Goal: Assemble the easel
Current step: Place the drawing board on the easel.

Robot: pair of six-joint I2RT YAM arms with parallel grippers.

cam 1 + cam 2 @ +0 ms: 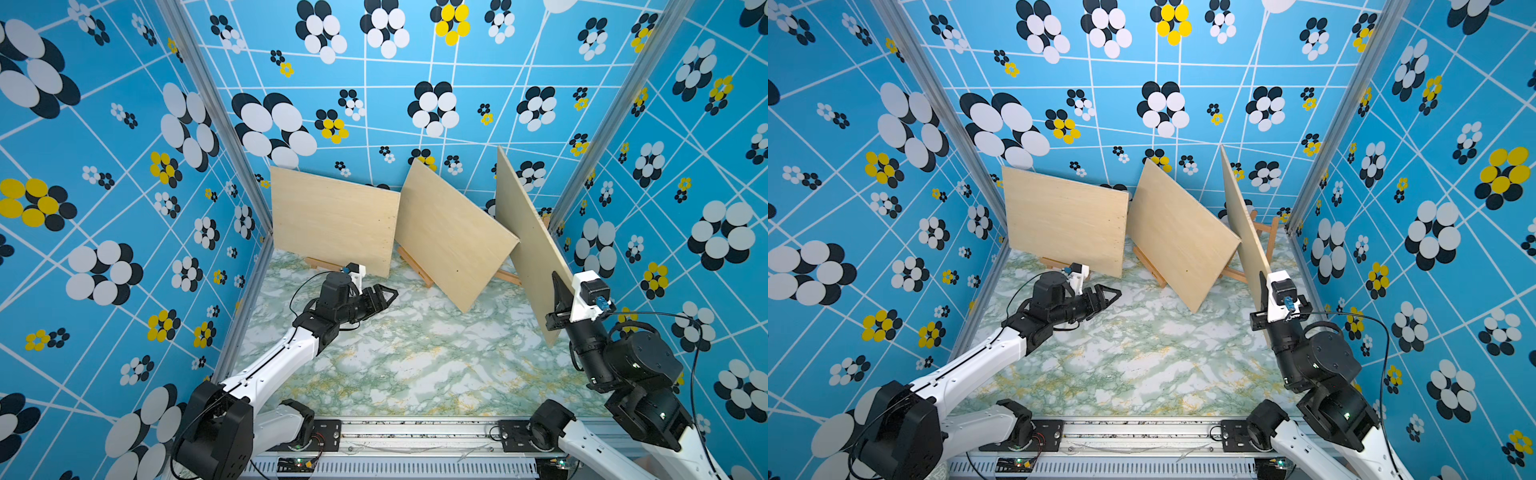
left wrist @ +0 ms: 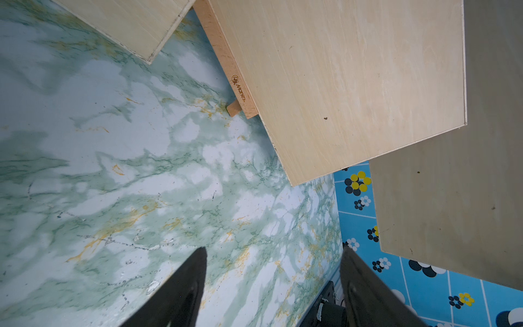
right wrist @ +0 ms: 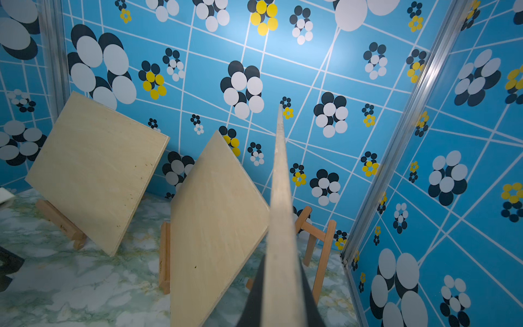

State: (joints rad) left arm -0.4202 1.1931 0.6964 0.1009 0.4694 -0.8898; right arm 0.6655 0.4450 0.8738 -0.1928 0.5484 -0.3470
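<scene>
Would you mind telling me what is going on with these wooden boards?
The right gripper is shut on the edge of a third board, holding it on edge in the air near the empty easel in the back corner. The left board and the middle board already lean on small easels, the middle one skewed. The left gripper hangs open above the table, holding nothing.

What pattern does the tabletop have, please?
The tabletop is white marble with green and yellow veins, clearest in the left wrist view.
</scene>
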